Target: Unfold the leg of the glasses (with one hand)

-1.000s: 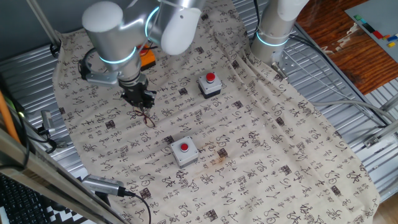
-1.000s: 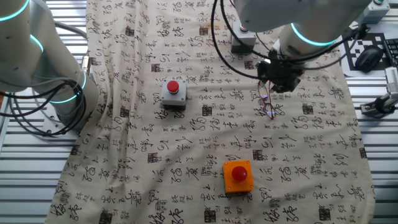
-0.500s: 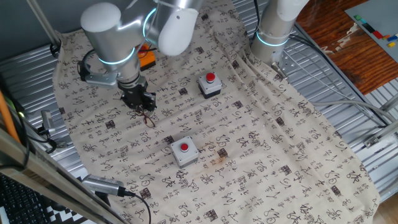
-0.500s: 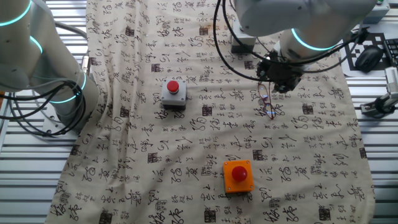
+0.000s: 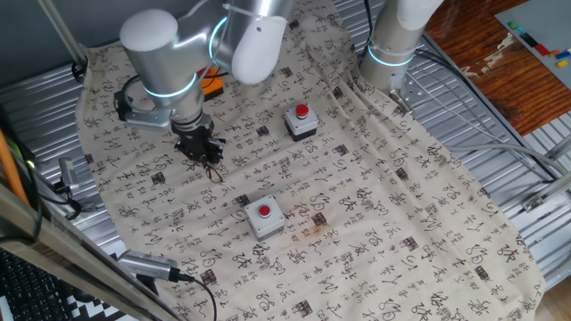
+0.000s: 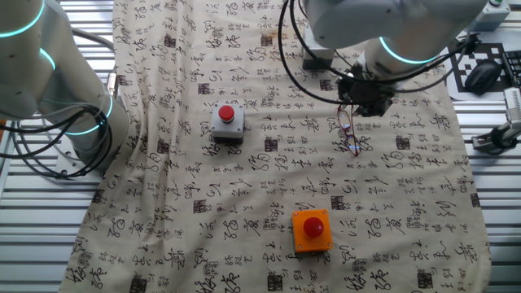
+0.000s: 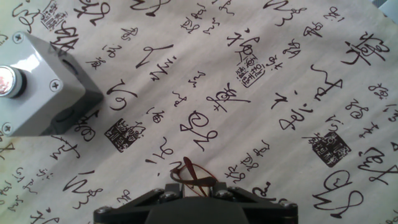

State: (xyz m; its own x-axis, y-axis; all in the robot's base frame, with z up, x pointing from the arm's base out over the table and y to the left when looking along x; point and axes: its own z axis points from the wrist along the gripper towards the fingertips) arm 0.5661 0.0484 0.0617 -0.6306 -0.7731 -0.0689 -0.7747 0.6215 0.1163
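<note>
The claw (image 6: 355,120) holds the glasses (image 6: 351,140) (hanging above the cloth (image 6: 244,212)), right of the grey button box (image 6: 227,122); its spread is unclear.

Arm bent low, wrist vertical; gripper (image 5: 203,151) pointing straight down

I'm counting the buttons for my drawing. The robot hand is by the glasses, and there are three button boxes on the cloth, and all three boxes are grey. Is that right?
Not quite. Two boxes are grey, but the third box is orange, as the other fixed view shows. The rest holds: the gripper is by the glasses, and three button boxes sit on the cloth.
</note>
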